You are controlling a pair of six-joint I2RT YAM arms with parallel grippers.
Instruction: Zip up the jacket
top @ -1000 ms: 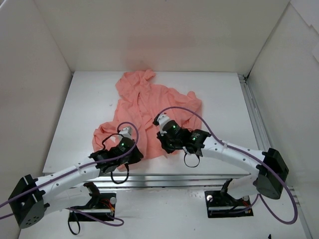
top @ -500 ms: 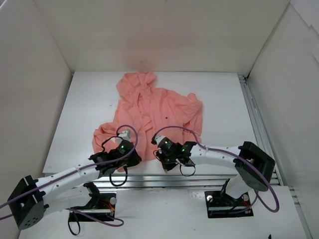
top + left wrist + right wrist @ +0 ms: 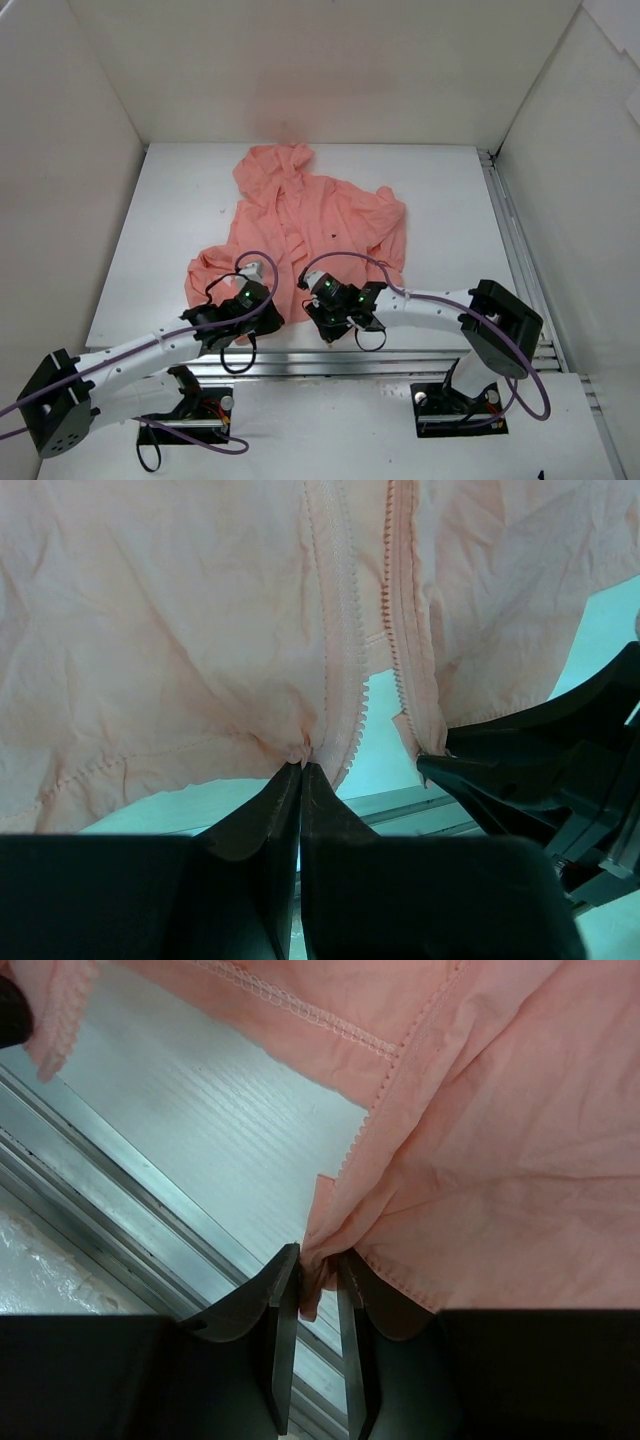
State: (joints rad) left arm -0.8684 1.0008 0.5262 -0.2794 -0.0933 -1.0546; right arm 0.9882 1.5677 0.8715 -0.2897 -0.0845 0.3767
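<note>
Wrinkled salmon-pink hooded jacket (image 3: 300,225), unzipped (zip edges parted at the hem), on a white bench (image 3: 450,200); left fingers (image 3: 265,810) clamp its hem, right fingers (image 3: 282,1290) stand slightly apart around it.

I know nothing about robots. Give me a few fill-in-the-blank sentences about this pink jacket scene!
1. The salmon-pink, thin fabric hooded jacket lies with its front zip ___.
2. The left gripper is shut on the jacket's ___ edge, beside that zip.
3. The right gripper has pink fabric ___ its fingers.
Missing: open; bottom; between.
</note>
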